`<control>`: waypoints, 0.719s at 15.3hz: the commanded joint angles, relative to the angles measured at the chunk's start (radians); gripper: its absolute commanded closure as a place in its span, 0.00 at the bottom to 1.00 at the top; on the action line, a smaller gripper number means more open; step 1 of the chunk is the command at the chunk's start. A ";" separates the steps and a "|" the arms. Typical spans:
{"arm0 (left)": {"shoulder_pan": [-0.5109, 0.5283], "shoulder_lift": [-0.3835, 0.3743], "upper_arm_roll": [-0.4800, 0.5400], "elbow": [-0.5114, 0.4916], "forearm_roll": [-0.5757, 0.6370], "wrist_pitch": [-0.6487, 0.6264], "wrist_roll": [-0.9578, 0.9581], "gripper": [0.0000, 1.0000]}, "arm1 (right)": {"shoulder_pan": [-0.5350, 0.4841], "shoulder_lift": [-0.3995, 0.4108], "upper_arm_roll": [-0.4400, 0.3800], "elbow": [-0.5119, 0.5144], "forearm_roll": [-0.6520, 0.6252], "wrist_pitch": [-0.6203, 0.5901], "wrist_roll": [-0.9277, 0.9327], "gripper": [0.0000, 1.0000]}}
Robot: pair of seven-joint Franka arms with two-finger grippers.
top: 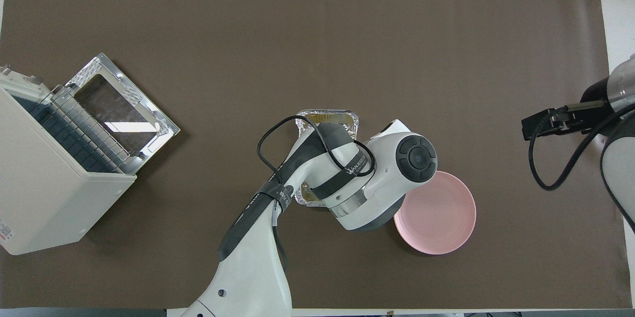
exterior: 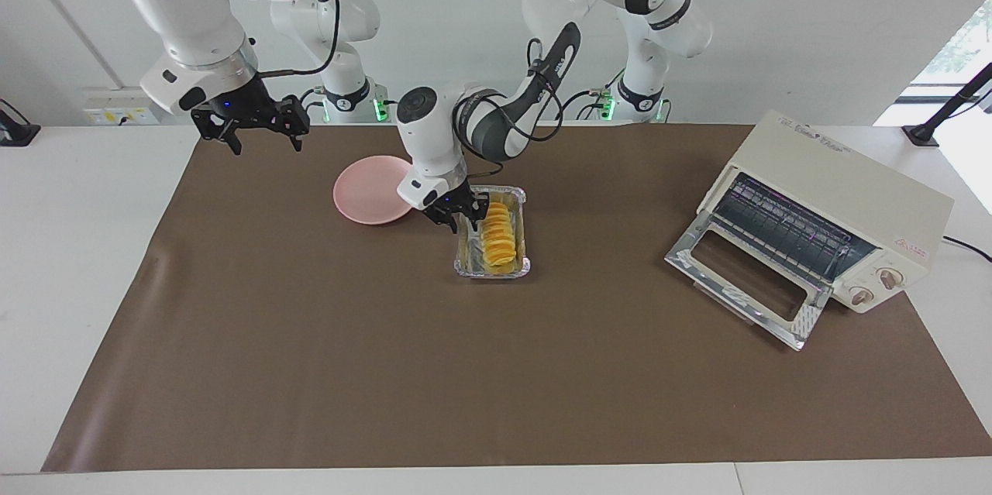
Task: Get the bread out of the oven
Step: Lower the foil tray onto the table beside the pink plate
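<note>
The right gripper (exterior: 256,127) hangs with jaws open and empty, waiting above the brown mat (exterior: 310,340) at the right arm's end. The pink plate (exterior: 370,193) lies next along, just beside the foil tray (exterior: 525,204). The left gripper (exterior: 463,214) is down at the tray, its jaws part open beside the bread (exterior: 497,241), on the pink plate's side. The loaf lies in the tray, well apart from the oven (exterior: 845,193), whose door (exterior: 744,278) hangs open. It is likely light and soft, so best pinched gently across its width.
</note>
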 commanded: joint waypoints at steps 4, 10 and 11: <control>0.146 -0.042 0.021 0.112 -0.086 -0.096 0.049 0.00 | -0.019 -0.020 0.013 -0.024 -0.013 0.008 -0.026 0.00; 0.404 -0.298 0.022 0.035 -0.090 -0.249 0.424 0.00 | -0.019 -0.020 0.013 -0.024 -0.013 0.008 -0.026 0.00; 0.448 -0.320 0.022 0.035 -0.090 -0.278 0.491 0.00 | -0.019 -0.020 0.012 -0.024 -0.013 0.008 -0.026 0.00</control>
